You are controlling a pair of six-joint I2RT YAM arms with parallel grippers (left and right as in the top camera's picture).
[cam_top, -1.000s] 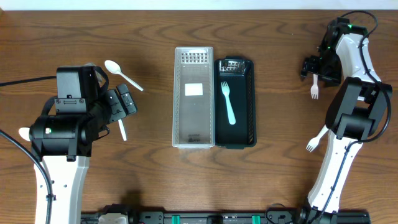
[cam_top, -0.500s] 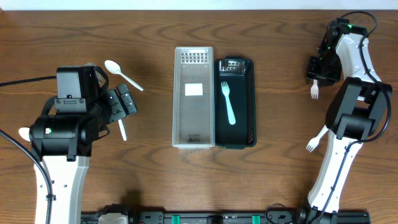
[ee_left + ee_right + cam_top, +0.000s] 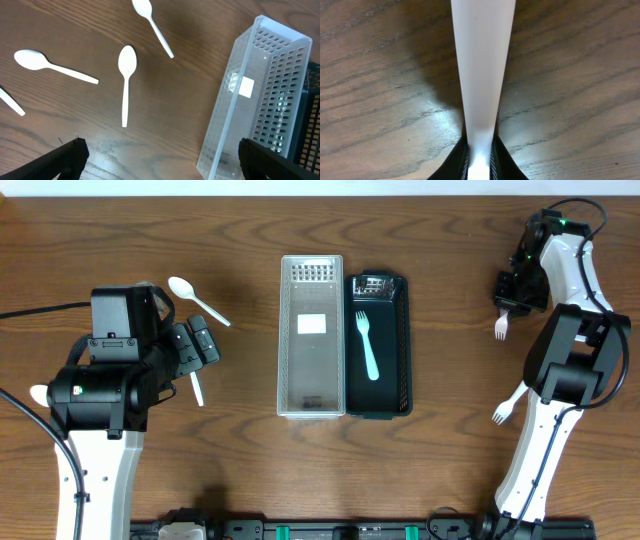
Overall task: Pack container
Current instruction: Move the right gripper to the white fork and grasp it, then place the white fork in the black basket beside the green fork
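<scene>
A clear slotted container (image 3: 311, 338) and a black container (image 3: 400, 345) stand side by side mid-table; a teal fork (image 3: 368, 345) lies in the black one. At the far right my right gripper (image 3: 508, 302) is shut on the handle of a white fork (image 3: 502, 328), low over the wood. In the right wrist view the fork handle (image 3: 482, 65) runs up from between the closed fingers of the right gripper (image 3: 480, 162). My left gripper (image 3: 205, 342) stands open at the left; in its wrist view the left gripper (image 3: 160, 165) spans bare wood beside the clear container (image 3: 260, 100).
White spoons lie at the left: one (image 3: 198, 299) by the left arm, one (image 3: 196, 388) below its gripper, a third (image 3: 38, 393) near the edge. Another white fork (image 3: 508, 404) lies beside the right arm's elbow. Three spoons (image 3: 126, 75) show in the left wrist view.
My right gripper has closed on the white fork's handle, and the fork has shifted slightly left. The left arm has not moved.
</scene>
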